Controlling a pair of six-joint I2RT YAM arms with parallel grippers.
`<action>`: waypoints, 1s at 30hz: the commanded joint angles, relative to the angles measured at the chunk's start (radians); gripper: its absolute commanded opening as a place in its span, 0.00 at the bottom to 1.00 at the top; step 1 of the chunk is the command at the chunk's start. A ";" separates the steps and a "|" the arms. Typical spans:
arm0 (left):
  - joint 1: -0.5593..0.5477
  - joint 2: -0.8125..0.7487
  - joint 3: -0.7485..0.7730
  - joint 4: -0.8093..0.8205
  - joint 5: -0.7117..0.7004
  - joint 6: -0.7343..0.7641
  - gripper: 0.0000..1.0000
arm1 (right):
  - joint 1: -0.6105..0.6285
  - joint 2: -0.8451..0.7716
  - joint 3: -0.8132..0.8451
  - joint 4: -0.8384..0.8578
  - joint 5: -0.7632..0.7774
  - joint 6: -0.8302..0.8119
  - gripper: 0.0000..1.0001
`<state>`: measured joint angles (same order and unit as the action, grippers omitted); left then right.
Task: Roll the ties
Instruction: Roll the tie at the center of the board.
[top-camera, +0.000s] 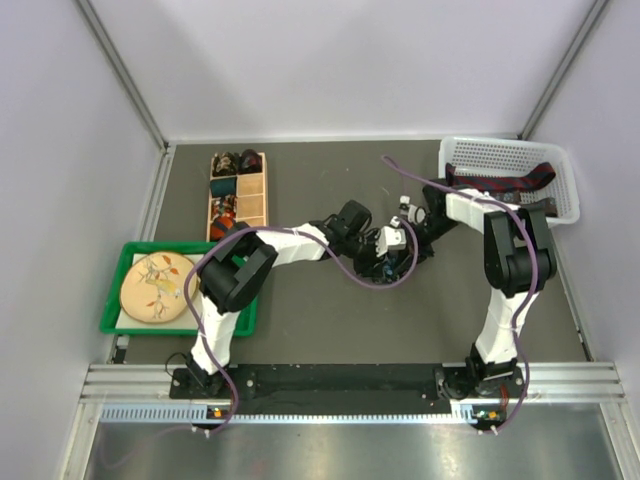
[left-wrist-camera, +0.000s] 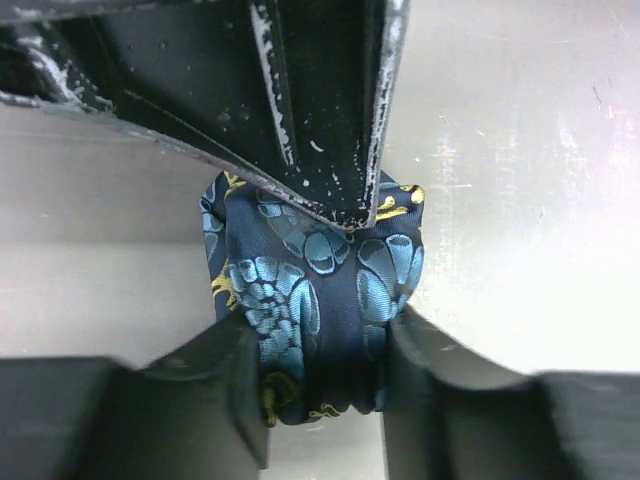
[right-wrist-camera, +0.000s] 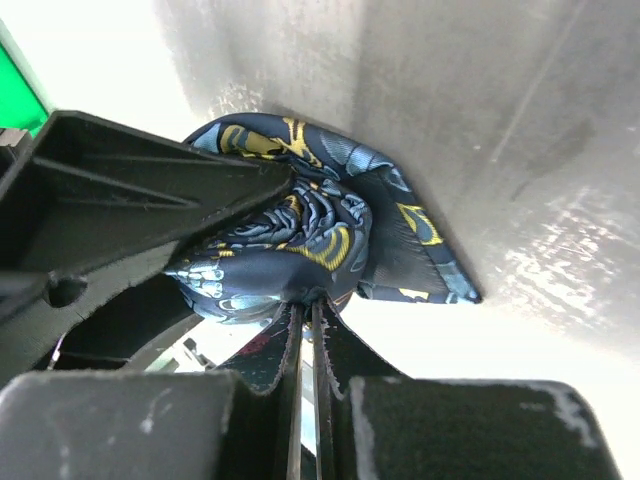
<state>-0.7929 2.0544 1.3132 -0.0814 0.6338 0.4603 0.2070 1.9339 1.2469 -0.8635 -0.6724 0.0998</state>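
Left hand (left-wrist-camera: 320, 400): grips the blue tie (left-wrist-camera: 300, 290) coil by its sides; squeeze evenly.
Right hand (right-wrist-camera: 308, 320): pinched shut on its core; you turn slowly.

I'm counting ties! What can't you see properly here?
Top view: left pincer and right pincer cover the dark blue floral fabric tie.
Top view: coils in the wooden compartment box, too small to count.
Top view: white plastic basket, one dark red patterned tie or more, too small to tell.
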 joint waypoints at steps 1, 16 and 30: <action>-0.014 0.035 0.058 -0.067 -0.064 0.023 0.23 | -0.006 0.036 0.022 0.061 0.090 -0.031 0.03; -0.039 0.116 0.072 -0.322 -0.210 0.163 0.00 | -0.126 -0.102 -0.128 0.194 -0.072 0.014 0.99; -0.039 0.125 0.090 -0.325 -0.217 0.166 0.00 | -0.066 0.008 -0.130 0.302 -0.323 0.075 0.98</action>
<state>-0.8272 2.0968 1.4380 -0.2668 0.5274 0.5938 0.1036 1.9152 1.1259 -0.6563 -0.9119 0.1864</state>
